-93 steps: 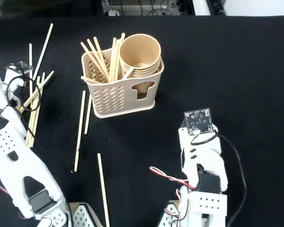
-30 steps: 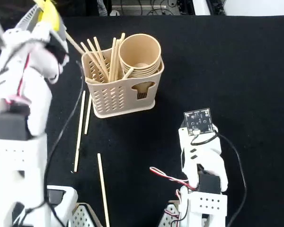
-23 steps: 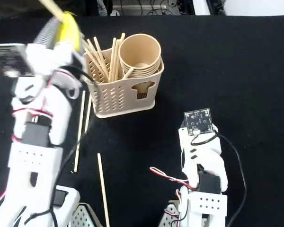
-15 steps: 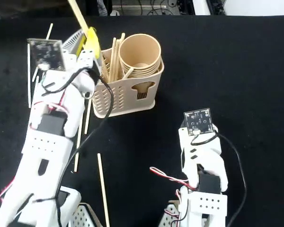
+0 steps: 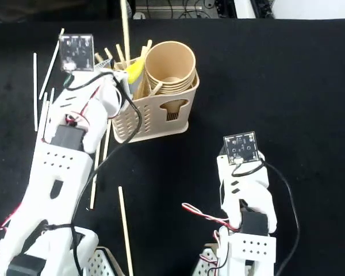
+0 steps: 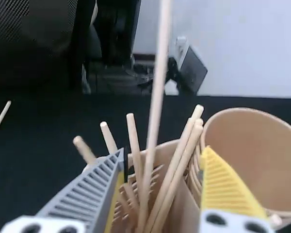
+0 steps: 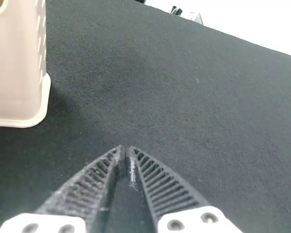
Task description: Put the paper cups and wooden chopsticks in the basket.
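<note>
The beige basket (image 5: 155, 118) stands at the table's back centre, with a stack of paper cups (image 5: 169, 63) in its right compartment and several wooden chopsticks in its left. My left gripper (image 5: 129, 72) hovers over that left compartment. In the left wrist view the left gripper (image 6: 163, 153) is open, and one chopstick (image 6: 157, 97) stands upright between the spread fingers, its lower end down among the others in the basket. The same chopstick (image 5: 126, 29) rises steeply in the high view. My right gripper (image 7: 124, 151) is shut, low over the black table right of the basket (image 7: 14, 73).
Loose chopsticks lie on the black table: one near the front (image 5: 125, 230), two beside the basket's left wall (image 5: 98, 167), several at the far left (image 5: 35, 92). The right arm (image 5: 244, 184) rests front right of the basket.
The left arm rose from the chopsticks at the table's left with one in its grip and swung right over the basket; that chopstick now stands upright between open fingers. The right arm stayed still.
</note>
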Controlling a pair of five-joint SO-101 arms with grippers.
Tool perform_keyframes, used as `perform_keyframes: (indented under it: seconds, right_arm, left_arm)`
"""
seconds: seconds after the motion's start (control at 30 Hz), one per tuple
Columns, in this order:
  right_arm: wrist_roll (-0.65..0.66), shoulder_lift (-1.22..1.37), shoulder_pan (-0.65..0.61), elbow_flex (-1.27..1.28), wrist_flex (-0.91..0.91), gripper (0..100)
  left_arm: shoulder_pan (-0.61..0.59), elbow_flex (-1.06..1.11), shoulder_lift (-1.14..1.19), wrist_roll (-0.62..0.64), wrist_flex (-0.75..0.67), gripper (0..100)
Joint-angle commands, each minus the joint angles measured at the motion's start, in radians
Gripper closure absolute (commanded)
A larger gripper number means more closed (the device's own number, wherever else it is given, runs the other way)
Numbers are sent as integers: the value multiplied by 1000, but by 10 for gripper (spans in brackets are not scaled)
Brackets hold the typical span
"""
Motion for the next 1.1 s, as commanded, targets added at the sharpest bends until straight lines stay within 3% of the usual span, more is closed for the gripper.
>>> perform_keyframes:
  seconds: [0.0, 0.1, 0.17, 0.3, 0.43, 0.63, 0.83, 0.93, 1.03, 1.07]
  right_arm:
    - [9, -2, -14, -2, -15, 985]
    - [9, -1, -14, -2, -15, 985]
    - [9, -1, -14, -2, -15, 985]
    - [9, -2, -14, -2, -15, 985]
    - [9, -4, -14, -2, -15, 985]
    - [9, -2, -14, -2, -15, 985]
    - [9, -1, -14, -2, -15, 985]
    - [9, -1, -14, -2, -15, 985]
    - [9, -1, -14, -2, -15, 985]
    - [9, -1, -14, -2, -15, 985]
  left_arm:
    - [-74, -229, -9, -17, 284, 740]
    - [-186, -344, 6, -25, 506, 740]
    - [-300, -367, 37, -26, 578, 740]
    - [-498, -375, 163, -160, 609, 740]
    - [-604, -389, 384, -281, 601, 738]
    - [-656, -533, 781, -358, 595, 737]
    - [-668, -748, 1134, -354, 628, 748]
    - [-671, -866, 1261, -362, 712, 823]
    - [-665, -975, 1341, -364, 792, 974]
    - [-664, -1003, 1359, -364, 816, 973]
